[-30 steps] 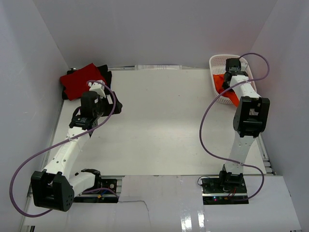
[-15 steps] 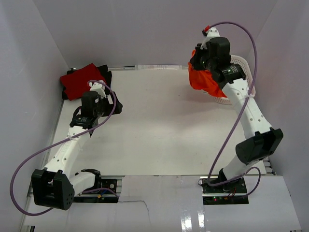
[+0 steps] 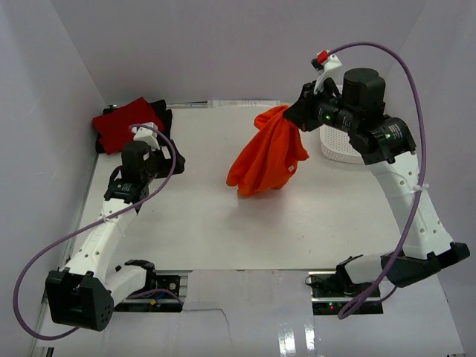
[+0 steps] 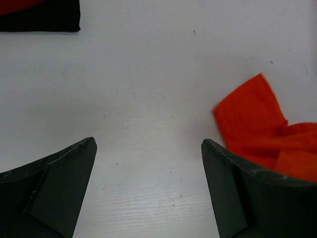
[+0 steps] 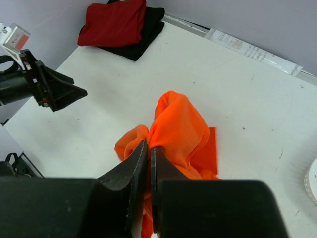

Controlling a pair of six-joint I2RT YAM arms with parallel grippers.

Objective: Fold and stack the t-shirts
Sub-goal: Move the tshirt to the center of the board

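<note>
Where pale walls (image 3: 223,44) box the white table (image 3: 208,216), right gripper (image 5: 149,144) pinches orange t-shirt (image 3: 264,160)

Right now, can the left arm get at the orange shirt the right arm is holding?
Probably yes. The left tool is open and faces the orange t-shirt across the table, nothing between them; the right tool pinches only its top, leaving the lower cloth free.

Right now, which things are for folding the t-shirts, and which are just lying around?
For the job:
orange t-shirt, hanging from the right gripper
red t-shirt, folded on top of the black t-shirt

Just lying about:
white basket
paper strip at the far edge
</note>
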